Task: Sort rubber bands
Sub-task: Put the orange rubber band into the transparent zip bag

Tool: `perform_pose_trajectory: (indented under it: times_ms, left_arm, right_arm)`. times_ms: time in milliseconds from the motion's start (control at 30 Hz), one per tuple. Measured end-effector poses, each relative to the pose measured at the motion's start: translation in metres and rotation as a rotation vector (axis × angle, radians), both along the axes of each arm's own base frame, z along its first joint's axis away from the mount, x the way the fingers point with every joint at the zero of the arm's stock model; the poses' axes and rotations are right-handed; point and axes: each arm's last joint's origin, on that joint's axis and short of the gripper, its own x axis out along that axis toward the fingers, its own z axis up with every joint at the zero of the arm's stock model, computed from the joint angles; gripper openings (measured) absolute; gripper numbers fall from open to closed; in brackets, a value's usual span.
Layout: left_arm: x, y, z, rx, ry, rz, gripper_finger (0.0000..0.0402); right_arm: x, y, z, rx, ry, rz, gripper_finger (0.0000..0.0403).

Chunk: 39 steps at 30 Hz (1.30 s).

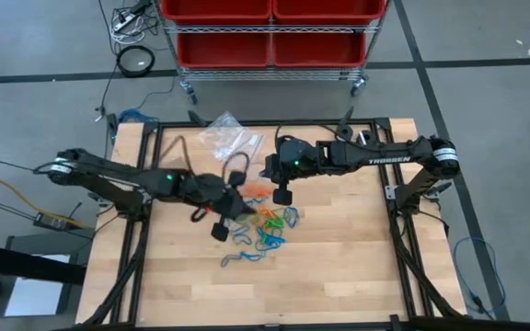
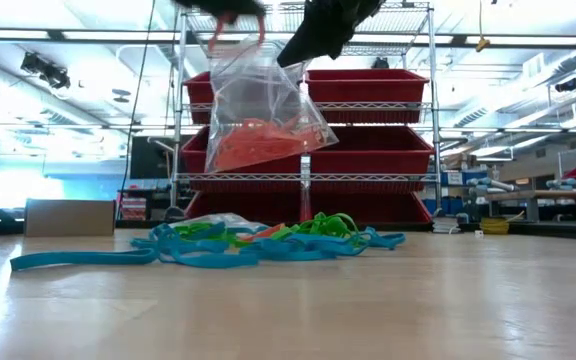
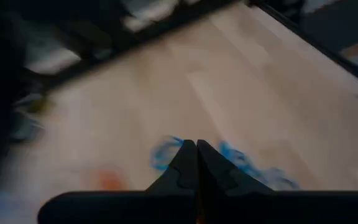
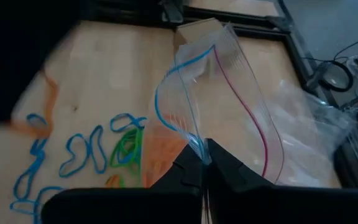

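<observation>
Rubber bands (image 1: 267,230) lie piled mid-table, at six o'clock from my clear bag (image 2: 264,112) of orange ones. My right gripper (image 4: 204,163) pinches its rim; my left gripper (image 3: 196,149) is closed on an orange rubber band. A slip would spill them on the wooden table (image 1: 339,267), by the red bins (image 2: 368,90).

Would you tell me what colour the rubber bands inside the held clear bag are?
Orange rubber bands, clearest in the low view.

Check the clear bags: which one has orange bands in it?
The clear bag pinched at its rim by the right gripper, hanging above the table. Orange rubber bands sit in its bottom. The other clear bags lie flat at the table's far edge.
</observation>
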Motion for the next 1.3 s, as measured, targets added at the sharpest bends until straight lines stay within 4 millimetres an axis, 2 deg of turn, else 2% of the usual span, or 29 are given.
perform_pose_trajectory:
  times_ms: [167, 300, 467, 667, 900, 1067, 1167, 1300]
  left_arm:
    - [-0.01, 0.009, 0.042, 0.131, -0.109, 0.068, 0.0001]
    - [-0.009, 0.027, 0.051, 0.173, -0.132, 0.125, 0.0001]
    - [-0.008, 0.049, 0.052, 0.195, -0.13, 0.169, 0.0001]
    - [-0.007, 0.056, 0.055, 0.171, -0.17, 0.097, 0.0002]
    - [0.004, 0.063, 0.027, 0.15, 0.017, 0.078, 0.0003]
    - [0.009, 0.062, 0.02, 0.101, 0.046, 0.048, 0.0005]
    - [0.009, 0.061, 0.021, 0.068, 0.038, 0.038, 0.0019]
    - [0.008, 0.061, 0.021, 0.052, 0.042, 0.047, 0.0072]
  right_arm:
    - [0.002, 0.008, -0.001, 0.014, -0.003, 0.021, 0.0]
    - [0.004, 0.015, -0.002, 0.015, -0.014, 0.041, 0.0]
    - [0.005, 0.022, -0.004, 0.015, -0.006, 0.058, 0.0]
    - [0.005, 0.023, -0.004, 0.015, -0.005, 0.06, 0.0]
    - [0.005, 0.023, -0.004, 0.011, -0.004, 0.063, 0.0]
    - [0.005, 0.024, -0.004, 0.011, -0.002, 0.066, 0.0]
    - [0.005, 0.024, -0.004, 0.01, 0.0, 0.066, 0.0]
    - [0.004, 0.024, -0.005, 0.01, 0.007, 0.066, 0.0]
